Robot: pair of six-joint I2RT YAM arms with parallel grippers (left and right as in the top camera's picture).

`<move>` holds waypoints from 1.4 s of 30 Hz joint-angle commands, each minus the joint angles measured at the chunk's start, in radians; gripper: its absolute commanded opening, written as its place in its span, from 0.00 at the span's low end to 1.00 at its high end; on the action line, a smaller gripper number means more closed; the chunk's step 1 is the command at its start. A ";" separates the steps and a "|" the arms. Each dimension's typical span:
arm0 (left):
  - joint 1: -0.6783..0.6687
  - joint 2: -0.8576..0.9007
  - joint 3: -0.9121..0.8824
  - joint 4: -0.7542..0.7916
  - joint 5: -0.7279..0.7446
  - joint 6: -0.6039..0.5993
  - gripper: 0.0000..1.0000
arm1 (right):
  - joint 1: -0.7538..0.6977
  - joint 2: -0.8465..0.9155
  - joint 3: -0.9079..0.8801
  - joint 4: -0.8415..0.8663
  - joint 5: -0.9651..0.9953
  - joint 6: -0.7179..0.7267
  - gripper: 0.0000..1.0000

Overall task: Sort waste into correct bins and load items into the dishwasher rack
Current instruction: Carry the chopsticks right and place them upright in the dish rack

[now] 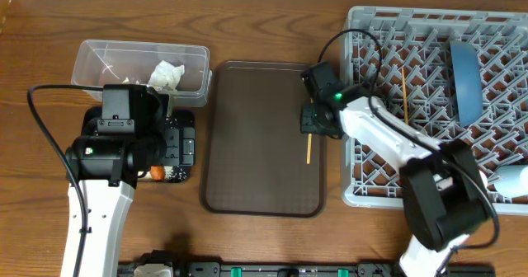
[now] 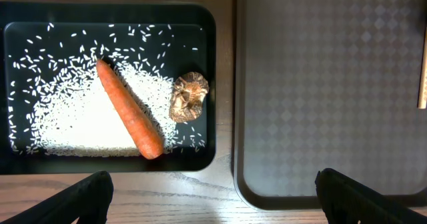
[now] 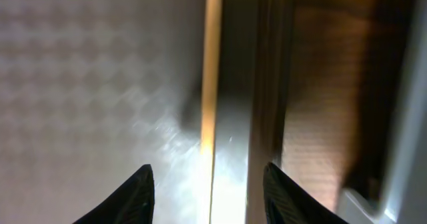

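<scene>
A thin wooden chopstick (image 1: pixel 308 147) lies on the brown serving tray (image 1: pixel 247 137) near its right rim. My right gripper (image 3: pixel 208 199) hangs low over the chopstick (image 3: pixel 212 84), open, one finger on each side and a gap to both. My left gripper (image 2: pixel 213 204) is open wide above the black tray (image 2: pixel 220 84), holding nothing. In the black tray lie an orange carrot (image 2: pixel 130 111), a brown food lump (image 2: pixel 189 97) and loose white rice (image 2: pixel 67 117). Crumpled white paper (image 1: pixel 167 75) sits in the clear tub (image 1: pixel 91 58).
The grey dishwasher rack (image 1: pixel 371 30) fills the right side, right next to the serving tray. In it stand a blue plate (image 1: pixel 464 79) and another chopstick (image 1: pixel 405 96); a light-blue cup (image 1: pixel 511 182) sits at its right edge. My left arm covers much of the black tray from above.
</scene>
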 commanded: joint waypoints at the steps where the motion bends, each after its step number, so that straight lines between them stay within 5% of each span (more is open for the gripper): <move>1: 0.004 0.000 0.016 -0.004 0.006 0.017 0.98 | 0.002 0.048 0.005 0.019 0.003 0.044 0.40; 4: 0.004 0.000 0.016 -0.004 0.006 0.017 0.98 | 0.003 0.074 0.005 0.029 -0.002 0.019 0.34; 12: 0.004 0.000 0.016 -0.003 0.006 0.017 0.98 | 0.006 0.090 0.006 0.036 0.008 0.011 0.01; 29: 0.004 0.000 0.016 -0.003 0.006 0.017 0.98 | -0.126 -0.406 0.081 -0.083 0.123 -0.322 0.01; 42: 0.004 0.000 0.016 -0.003 0.006 0.017 0.98 | -0.490 -0.310 0.051 -0.164 0.067 -0.533 0.01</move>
